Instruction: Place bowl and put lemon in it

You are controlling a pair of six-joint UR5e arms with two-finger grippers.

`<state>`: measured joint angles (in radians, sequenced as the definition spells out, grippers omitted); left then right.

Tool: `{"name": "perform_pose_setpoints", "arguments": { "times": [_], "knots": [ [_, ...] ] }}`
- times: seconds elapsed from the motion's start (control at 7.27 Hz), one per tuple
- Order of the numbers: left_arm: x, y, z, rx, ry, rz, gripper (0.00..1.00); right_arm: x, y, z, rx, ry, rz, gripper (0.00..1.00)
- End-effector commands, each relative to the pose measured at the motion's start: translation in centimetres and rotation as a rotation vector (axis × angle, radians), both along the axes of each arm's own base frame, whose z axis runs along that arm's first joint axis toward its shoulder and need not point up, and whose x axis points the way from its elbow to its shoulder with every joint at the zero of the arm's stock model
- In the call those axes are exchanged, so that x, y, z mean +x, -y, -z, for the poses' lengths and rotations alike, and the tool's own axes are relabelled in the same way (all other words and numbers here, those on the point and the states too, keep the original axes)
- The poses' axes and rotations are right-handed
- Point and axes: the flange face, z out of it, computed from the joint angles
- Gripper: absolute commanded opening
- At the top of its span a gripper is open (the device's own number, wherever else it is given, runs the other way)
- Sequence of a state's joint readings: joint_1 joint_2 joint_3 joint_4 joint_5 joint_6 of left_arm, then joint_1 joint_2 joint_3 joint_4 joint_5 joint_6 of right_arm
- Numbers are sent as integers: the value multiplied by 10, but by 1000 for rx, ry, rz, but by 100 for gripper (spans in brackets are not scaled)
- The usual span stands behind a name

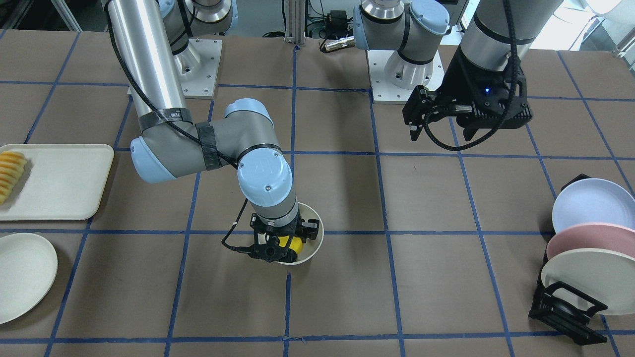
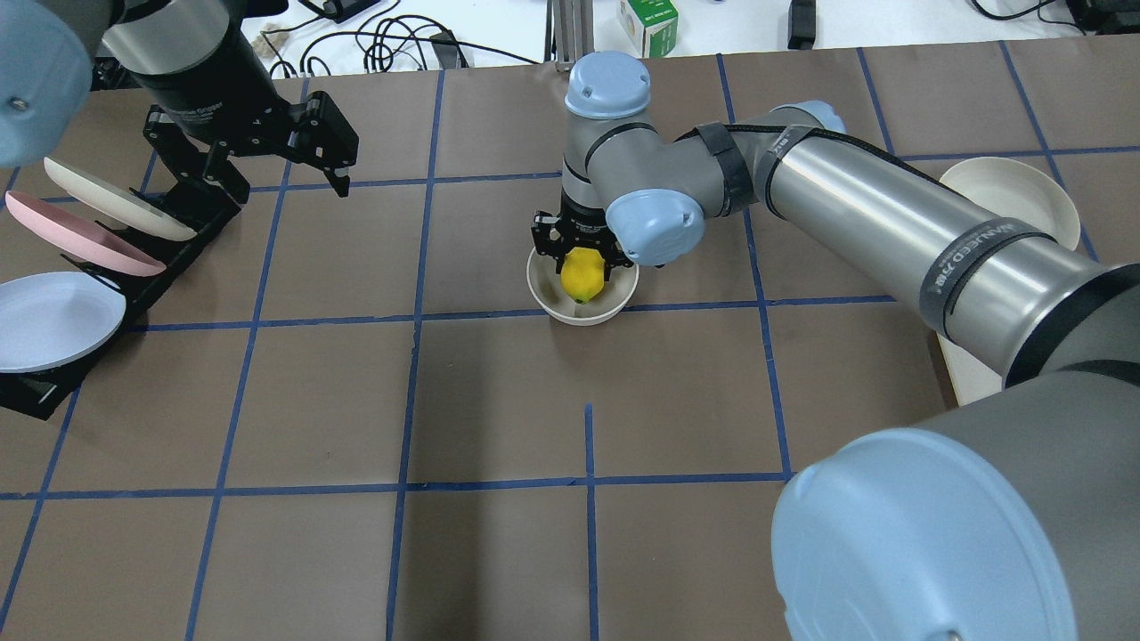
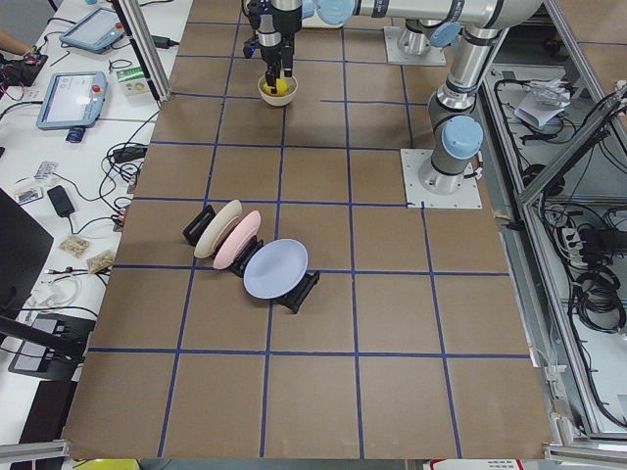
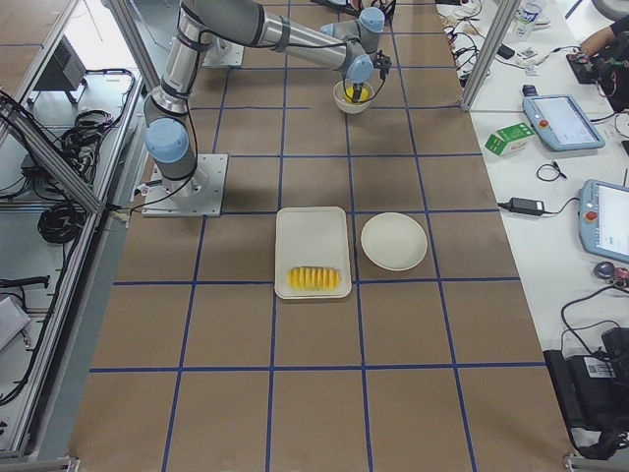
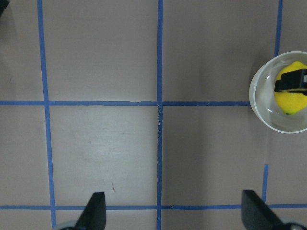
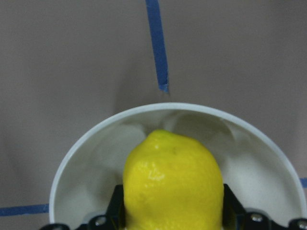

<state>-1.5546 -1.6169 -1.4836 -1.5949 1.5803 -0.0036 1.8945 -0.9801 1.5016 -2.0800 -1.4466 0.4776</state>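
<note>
Front view: right gripper point(image 1: 285, 246) clamps the lemon point(image 1: 294, 244) inside the bowl point(image 1: 317, 224), centre frame. Open the gripper low, then withdraw vertically without nudging the bowl.

Left wrist view: left gripper point(image 5: 175, 213) spread wide, holding nothing.

Overhead view: flat brown worktop point(image 2: 499, 401), blue grid; plate rack point(image 2: 200, 218) well apart, far left.

Glossy bowl point(image 6: 86, 158), dimpled waxy lemon point(image 6: 172, 184)
</note>
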Motion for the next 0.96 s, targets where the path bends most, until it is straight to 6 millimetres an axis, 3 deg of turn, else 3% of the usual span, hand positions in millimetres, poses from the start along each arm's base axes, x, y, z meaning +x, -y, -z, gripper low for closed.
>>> {"name": "perform_pose_setpoints", "arguments": {
  "times": [0.0, 0.14, 0.41, 0.55, 0.83],
  "knots": [
    [0, -2, -5, -9, 12, 3, 100, -2, -5, 11, 18, -8, 1, 18],
    [-1, -3, -4, -9, 8, 3, 100, -2, -8, 14, 24, -9, -5, 30],
    [0, -3, -3, -8, 1, 1, 100, -1, -9, 11, 19, -10, -7, 88],
    [0, -3, -4, -9, 1, 0, 100, -2, -8, 4, 8, -11, -4, 100],
    [1, -3, -3, -6, 3, 0, 100, -3, -8, -13, -20, -9, -5, 100]
  ]
}}
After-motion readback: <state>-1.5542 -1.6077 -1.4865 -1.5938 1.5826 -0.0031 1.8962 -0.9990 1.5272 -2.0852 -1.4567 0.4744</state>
